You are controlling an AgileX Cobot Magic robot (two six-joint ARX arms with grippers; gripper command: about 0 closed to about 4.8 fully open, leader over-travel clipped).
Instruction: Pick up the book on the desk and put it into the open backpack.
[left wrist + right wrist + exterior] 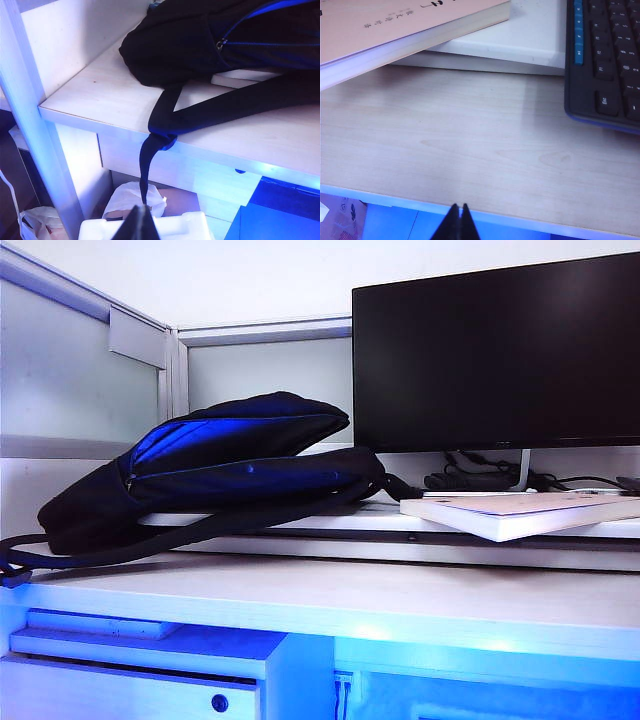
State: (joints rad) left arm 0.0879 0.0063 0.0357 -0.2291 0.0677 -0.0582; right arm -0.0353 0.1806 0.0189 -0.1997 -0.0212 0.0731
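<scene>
The book (525,514), pale pink cover with white page edges, lies flat on the desk's raised shelf (300,522) under the monitor, one corner overhanging; the right wrist view shows that book (395,30) too. The dark backpack (215,465) lies on its side at the shelf's left, its blue-lined zip mouth gaping, straps trailing onto the desk (350,595). In the left wrist view the backpack (200,45) rests on the desk corner and a strap (150,155) hangs over the edge. My left gripper (137,210) is shut and empty below that corner. My right gripper (459,206) is shut and empty at the desk's front edge.
A black monitor (495,350) stands on the shelf behind the book, with cables at its foot. A black keyboard (602,60) lies on the shelf beside the book. Under the desk sit a white foam box (170,227) and plastic bags (132,200). Partition walls close the back and left.
</scene>
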